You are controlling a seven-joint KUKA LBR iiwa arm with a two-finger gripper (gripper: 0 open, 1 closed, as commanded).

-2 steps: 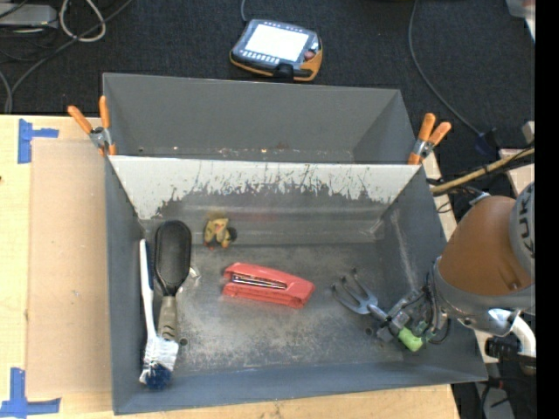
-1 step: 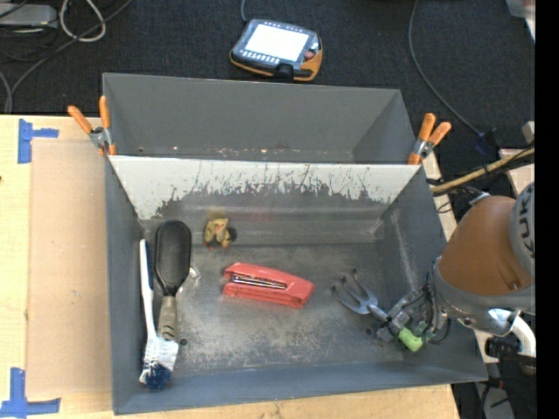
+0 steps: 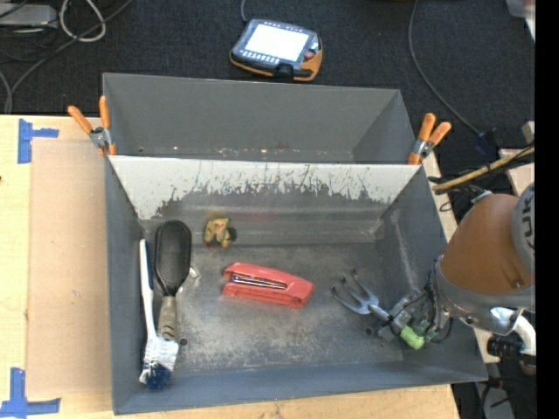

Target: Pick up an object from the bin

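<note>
My gripper (image 3: 425,314) is low at the right side of the bin, under the arm's orange cover. It sits right at the handle end of a small grey hand rake (image 3: 360,298). The rake's prongs point left, and its handle ends in a green tip (image 3: 412,339). Dark parts of the gripper overlap the handle, and I cannot make out a grasp. A red stapler (image 3: 266,285) lies flat in the middle of the bin floor, well left of the gripper.
A black hairbrush (image 3: 172,264) and a white long-handled brush with a blue tip (image 3: 150,326) lie along the left wall. A small tan figure (image 3: 217,230) sits near the back wall. The arm enters over the right rim.
</note>
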